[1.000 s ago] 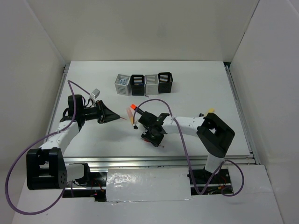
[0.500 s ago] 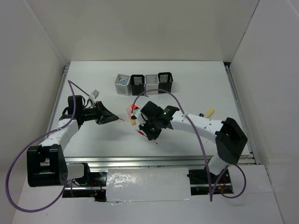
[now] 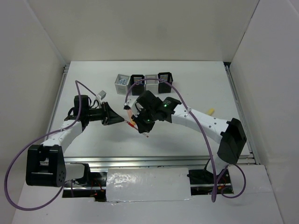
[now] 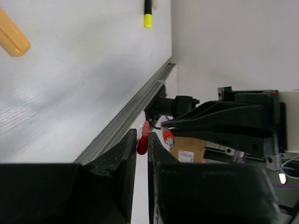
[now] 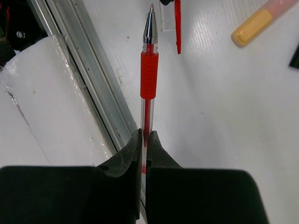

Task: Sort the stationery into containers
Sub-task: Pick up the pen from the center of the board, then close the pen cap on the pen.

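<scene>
On the white worktop (image 3: 210, 88), the row of four slatted cups (image 3: 144, 83) stands at the far side. Both arms meet in front of it. The right pincer (image 5: 145, 136) is clamped narrow on the clear barrel of the thin red pen (image 5: 148, 74), held off the worktop with its tip pointing away. The left pincer (image 4: 142, 135) is pinched nearly closed on a small red piece (image 4: 143, 142). A peach marker (image 5: 252, 23) lies on the worktop nearby.
</scene>
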`<action>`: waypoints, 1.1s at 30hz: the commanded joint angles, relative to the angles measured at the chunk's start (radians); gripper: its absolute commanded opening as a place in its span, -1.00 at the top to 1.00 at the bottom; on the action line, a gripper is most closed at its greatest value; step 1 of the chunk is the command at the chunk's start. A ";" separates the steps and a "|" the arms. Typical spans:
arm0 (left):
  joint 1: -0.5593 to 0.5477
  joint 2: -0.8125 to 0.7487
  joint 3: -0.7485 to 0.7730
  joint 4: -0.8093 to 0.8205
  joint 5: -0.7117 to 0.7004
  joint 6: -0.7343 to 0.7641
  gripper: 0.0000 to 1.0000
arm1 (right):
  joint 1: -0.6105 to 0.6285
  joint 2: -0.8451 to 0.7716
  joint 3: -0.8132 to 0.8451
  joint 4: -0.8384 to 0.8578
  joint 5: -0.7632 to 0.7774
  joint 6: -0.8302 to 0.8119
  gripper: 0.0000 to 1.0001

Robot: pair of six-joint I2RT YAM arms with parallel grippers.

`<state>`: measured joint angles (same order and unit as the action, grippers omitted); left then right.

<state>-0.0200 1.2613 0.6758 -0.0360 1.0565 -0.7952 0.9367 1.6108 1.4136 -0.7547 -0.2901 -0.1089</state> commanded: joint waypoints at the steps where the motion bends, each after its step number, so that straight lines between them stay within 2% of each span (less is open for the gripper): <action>1: 0.017 0.012 -0.036 0.163 0.071 -0.142 1.00 | 0.010 -0.020 -0.002 -0.021 -0.001 -0.005 1.00; 5: 0.064 0.042 -0.044 0.220 0.109 -0.199 1.00 | 0.016 -0.035 -0.025 -0.021 0.019 -0.009 1.00; 25: 0.028 0.029 -0.004 0.125 0.146 -0.118 1.00 | 0.025 0.003 -0.022 -0.028 0.055 -0.018 1.00; 33: 0.028 0.018 -0.022 0.169 0.149 -0.153 1.00 | 0.025 0.009 -0.028 -0.029 0.043 -0.015 1.00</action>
<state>0.0113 1.3106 0.6346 0.0975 1.1763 -0.9436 0.9516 1.6196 1.3815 -0.7708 -0.2447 -0.1204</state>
